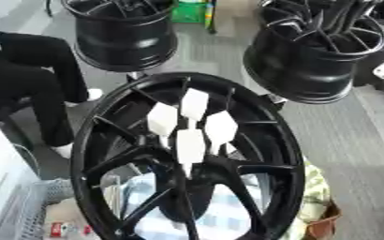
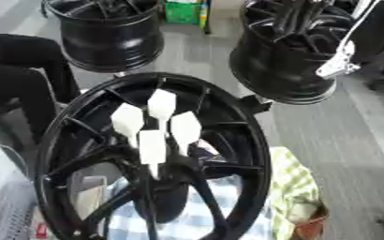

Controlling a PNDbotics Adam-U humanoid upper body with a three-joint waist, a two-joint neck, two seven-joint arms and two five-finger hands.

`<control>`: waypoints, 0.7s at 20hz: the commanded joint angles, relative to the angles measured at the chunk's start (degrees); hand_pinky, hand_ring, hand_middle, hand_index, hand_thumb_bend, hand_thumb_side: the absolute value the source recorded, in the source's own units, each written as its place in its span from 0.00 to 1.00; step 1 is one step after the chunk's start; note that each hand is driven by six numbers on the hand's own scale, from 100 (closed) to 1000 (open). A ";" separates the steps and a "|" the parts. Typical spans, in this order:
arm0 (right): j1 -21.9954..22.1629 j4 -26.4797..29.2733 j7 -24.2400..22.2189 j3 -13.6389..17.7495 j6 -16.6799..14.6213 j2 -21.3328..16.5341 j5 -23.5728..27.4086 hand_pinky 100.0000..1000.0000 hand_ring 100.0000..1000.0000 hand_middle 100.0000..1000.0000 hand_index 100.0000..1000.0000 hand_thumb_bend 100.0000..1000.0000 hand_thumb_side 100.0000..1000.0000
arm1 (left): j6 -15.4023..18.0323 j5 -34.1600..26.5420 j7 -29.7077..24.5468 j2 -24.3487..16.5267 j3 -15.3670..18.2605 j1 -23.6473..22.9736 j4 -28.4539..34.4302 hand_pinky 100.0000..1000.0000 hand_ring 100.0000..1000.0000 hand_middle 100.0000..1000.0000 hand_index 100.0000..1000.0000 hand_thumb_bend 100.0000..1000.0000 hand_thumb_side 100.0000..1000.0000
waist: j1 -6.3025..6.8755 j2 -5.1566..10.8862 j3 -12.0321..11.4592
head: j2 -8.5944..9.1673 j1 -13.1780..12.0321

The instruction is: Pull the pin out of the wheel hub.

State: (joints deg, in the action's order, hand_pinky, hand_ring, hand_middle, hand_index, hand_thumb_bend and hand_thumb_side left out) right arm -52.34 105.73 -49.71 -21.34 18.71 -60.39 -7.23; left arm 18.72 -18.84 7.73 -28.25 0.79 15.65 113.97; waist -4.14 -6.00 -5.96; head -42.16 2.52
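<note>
Four white cube-headed plastic pins [image 1: 190, 145] are still being carried in the centre of the large black spoked metal wheel hub [image 1: 93, 136]; none is being pulled. A robot hand is being shown, but its state cannot be told.

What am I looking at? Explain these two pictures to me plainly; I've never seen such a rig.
Both pictures come from a stereo camera in a humanoid robot's head, looking down: left eye and right eye, same moment. Nearest stands a large black wheel rim. Four white pins with cube-shaped heads stick out of its hub. A checked cloth shows under it. Behind stand a left black wheel and a right black wheel. A robot hand can be made out at upper right, but its state cannot be told.
</note>
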 commanded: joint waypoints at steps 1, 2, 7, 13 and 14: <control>-3.78 -1.65 -0.51 -3.00 2.42 2.19 -2.20 0.83 0.73 0.67 0.78 0.55 0.10 | -0.09 -0.27 -0.42 -1.39 -0.14 0.75 0.62 0.75 0.72 0.60 0.79 0.02 0.46 | 0.31 0.82 -0.02 | 0.84 0.15; -5.04 -2.33 -0.40 -4.29 3.12 3.35 -2.76 0.83 0.73 0.67 0.78 0.56 0.09 | -0.13 -0.29 -0.44 -1.36 -0.15 0.71 0.62 0.75 0.72 0.60 0.79 0.02 0.46 | 0.31 0.82 -0.04 | 0.79 0.14; -8.96 -5.35 1.28 -9.29 7.67 7.62 -4.43 0.82 0.73 0.67 0.78 0.59 0.10 | -0.36 -0.22 -0.56 -1.15 -0.27 0.48 0.62 0.75 0.72 0.60 0.79 0.01 0.47 | 0.24 0.67 -0.17 | 0.29 -0.03; -11.86 -8.43 2.24 -14.00 12.66 12.06 -5.37 0.81 0.73 0.67 0.77 0.58 0.10 | -0.60 -0.24 -0.74 -0.90 -0.48 0.47 0.62 0.75 0.72 0.60 0.79 0.01 0.47 | 0.23 0.61 -0.24 | -0.38 0.00; -12.23 -9.00 2.22 -14.69 13.29 12.80 -5.37 0.81 0.73 0.66 0.77 0.58 0.10 | -0.63 -0.27 -0.79 -0.83 -0.53 0.49 0.62 0.75 0.72 0.60 0.79 0.01 0.47 | 0.25 0.60 -0.25 | -0.45 -0.02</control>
State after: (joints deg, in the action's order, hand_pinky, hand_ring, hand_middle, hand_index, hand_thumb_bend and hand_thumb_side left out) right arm -63.28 97.42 -43.85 -35.90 27.34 -47.55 -12.04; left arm 18.11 -18.92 7.11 -28.16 0.18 15.63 113.97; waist -4.17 -6.02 -6.19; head -42.32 2.52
